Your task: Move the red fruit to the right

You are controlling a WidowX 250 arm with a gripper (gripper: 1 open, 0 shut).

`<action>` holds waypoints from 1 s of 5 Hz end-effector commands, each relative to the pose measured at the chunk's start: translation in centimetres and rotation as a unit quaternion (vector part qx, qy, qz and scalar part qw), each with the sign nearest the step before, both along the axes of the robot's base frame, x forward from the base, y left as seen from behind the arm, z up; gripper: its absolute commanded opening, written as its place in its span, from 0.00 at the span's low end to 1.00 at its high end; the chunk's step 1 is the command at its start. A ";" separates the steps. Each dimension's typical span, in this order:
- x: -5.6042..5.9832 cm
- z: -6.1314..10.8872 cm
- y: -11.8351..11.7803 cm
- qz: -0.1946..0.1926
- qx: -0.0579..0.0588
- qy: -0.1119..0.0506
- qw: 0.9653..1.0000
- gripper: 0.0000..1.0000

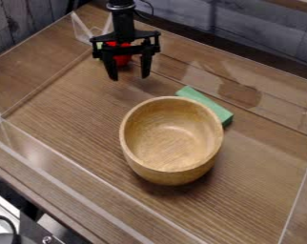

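Observation:
The black gripper (127, 69) has come down at the far left of the wooden table, and its two fingers (109, 67) stand spread apart, pointing down to the table. The red fruit (119, 48) shows only as small patches of red between and behind the fingers, high up near the gripper body. Most of it is hidden by the gripper. The fingers are in front of the fruit, and I cannot see them pressing on it.
A large round wooden bowl (173, 138) sits mid-table in front of the gripper. A green sponge (210, 105) lies against the bowl's far right rim. Clear plastic walls (29, 143) fence the table on all sides.

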State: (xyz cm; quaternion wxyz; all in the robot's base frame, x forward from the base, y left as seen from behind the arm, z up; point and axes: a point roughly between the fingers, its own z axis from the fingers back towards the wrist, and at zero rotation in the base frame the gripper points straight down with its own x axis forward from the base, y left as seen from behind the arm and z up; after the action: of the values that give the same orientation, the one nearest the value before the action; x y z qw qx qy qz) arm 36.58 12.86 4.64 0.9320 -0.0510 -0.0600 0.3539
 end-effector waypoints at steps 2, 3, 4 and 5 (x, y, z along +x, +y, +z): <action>0.6 2.8 -0.9 -0.014 0.003 -0.029 0.999 0.00; 0.8 2.9 -1.1 -0.028 0.001 -0.029 0.999 0.00; 1.1 2.7 -0.8 -0.043 -0.001 -0.028 0.999 0.00; 0.9 2.6 -0.5 -0.059 -0.004 -0.028 0.998 0.00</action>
State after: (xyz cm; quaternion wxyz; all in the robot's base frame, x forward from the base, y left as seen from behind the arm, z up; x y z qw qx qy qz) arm 36.93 11.63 5.30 0.9498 -0.0707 -0.0508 0.3006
